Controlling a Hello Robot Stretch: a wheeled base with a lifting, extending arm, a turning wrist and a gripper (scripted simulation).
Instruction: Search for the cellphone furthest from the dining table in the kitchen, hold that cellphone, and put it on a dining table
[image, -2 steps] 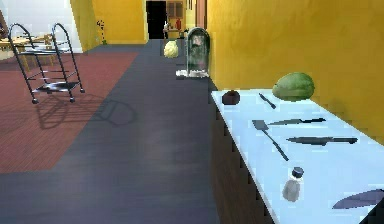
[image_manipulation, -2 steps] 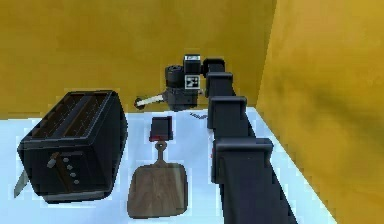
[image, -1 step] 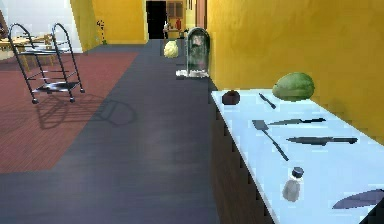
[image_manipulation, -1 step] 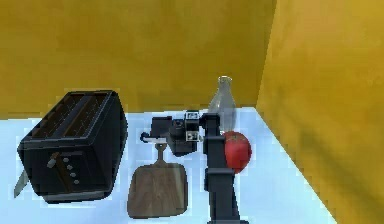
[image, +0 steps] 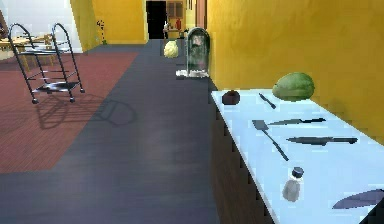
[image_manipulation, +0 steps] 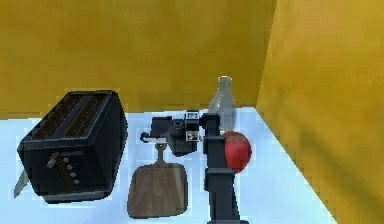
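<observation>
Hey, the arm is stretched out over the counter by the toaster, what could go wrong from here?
The arm looks close to the red fruit and the glass bottle; a sideways move would probably topple the bottle or roll the fruit away. The gripper sits near the handle of the wooden board, so it may snag the board instead of its target.

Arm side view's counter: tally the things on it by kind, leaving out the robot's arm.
toaster: 1
wooden board: 1
glass bottle: 1
red round fruit: 1
knife: 1
Total: 5
</observation>
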